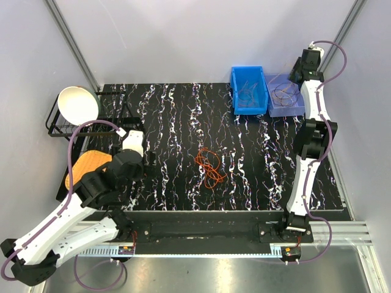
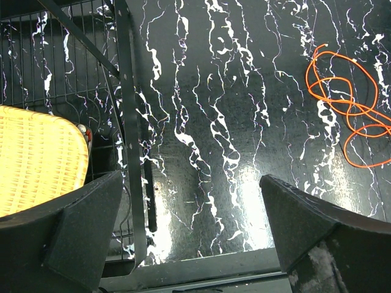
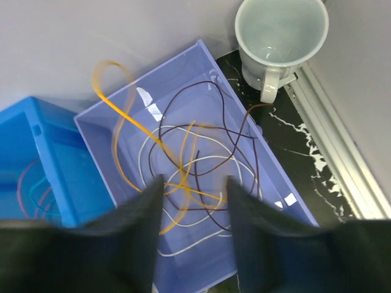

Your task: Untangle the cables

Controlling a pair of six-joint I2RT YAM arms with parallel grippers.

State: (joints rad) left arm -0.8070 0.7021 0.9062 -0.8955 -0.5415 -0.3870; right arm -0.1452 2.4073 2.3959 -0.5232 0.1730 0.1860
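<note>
A loose tangle of orange cables (image 1: 209, 165) lies on the black marbled table near its middle; part of it shows at the upper right of the left wrist view (image 2: 348, 110). My left gripper (image 1: 122, 168) hangs wide open over the table's near left (image 2: 189, 232), well apart from that tangle. My right gripper (image 1: 305, 64) is at the far right over a lilac bin (image 3: 177, 79), open with nothing between its fingers (image 3: 194, 195). White, dark and yellow-orange cables lie looped in that bin. The yellow-orange cable (image 3: 122, 116) is motion-blurred below the fingertips.
A blue bin (image 1: 247, 110) with thin wires stands left of the lilac bin (image 1: 287, 112). A pale mug (image 3: 281, 30) sits in the far right corner. At the left are a black wire rack (image 1: 55, 128), a white bowl (image 1: 78, 104) and a yellow woven pad (image 1: 85, 168).
</note>
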